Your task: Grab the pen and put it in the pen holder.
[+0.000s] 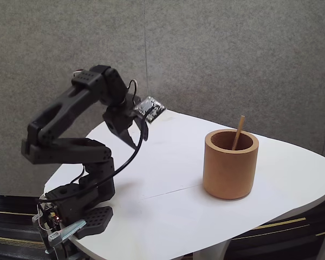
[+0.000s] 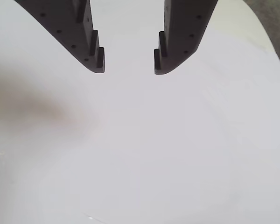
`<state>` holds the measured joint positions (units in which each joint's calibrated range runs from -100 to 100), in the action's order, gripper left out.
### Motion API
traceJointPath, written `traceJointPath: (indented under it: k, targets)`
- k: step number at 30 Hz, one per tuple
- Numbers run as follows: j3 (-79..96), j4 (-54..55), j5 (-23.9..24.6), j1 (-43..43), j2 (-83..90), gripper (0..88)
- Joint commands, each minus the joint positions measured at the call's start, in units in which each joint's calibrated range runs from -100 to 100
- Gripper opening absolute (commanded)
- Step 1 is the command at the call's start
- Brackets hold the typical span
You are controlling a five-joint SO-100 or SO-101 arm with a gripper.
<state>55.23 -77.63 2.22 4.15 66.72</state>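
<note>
Right now your thin light-brown wooden pen [image 1: 238, 132] stands tilted inside the thick tan cylindrical pen holder [image 1: 231, 171] at right; your black gripper [image 2: 129, 67], well left, is part open, empty.

Bare table [image 1: 168, 179] between claw [image 2: 129, 63] and pen holder [image 1: 230, 165]

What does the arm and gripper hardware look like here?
The arm is matte black plastic with blocky links on a black base. A black cable loops down from the wrist, beside a small bare circuit board. The gripper has two black tapered fingers with stepped inner edges and small holes along them.
</note>
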Motion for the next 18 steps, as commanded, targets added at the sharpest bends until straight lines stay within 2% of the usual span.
traceJointPath:
  k: [1,8,18]
  targets:
    - [9.21,2.2,0.12,0.02,9.53,14.4]
    - [24.01,4.92,-0.04,0.32,19.29,14.4]
    - [34.57,4.66,-0.09,0.39,25.79,14.4]
